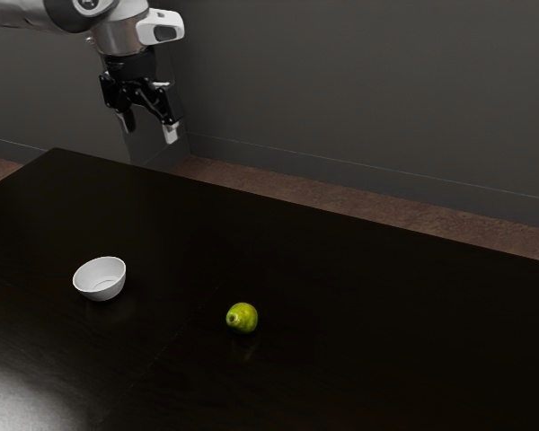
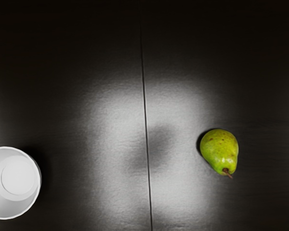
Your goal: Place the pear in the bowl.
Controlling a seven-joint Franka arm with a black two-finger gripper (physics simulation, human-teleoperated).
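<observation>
The pear, yellow-green with brown specks and a brown stem, lies on its side on the dark table; the round white bowl stands upright, well apart from it.

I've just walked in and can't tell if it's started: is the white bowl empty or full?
Empty: the bowl's bare inside shows, and the pear lies outside it.

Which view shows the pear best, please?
The wrist view: the pear appears large and whole from above, its brown stem and speckled skin clear. The exterior view shows it smaller, whole too, narrow end toward the camera.
</observation>
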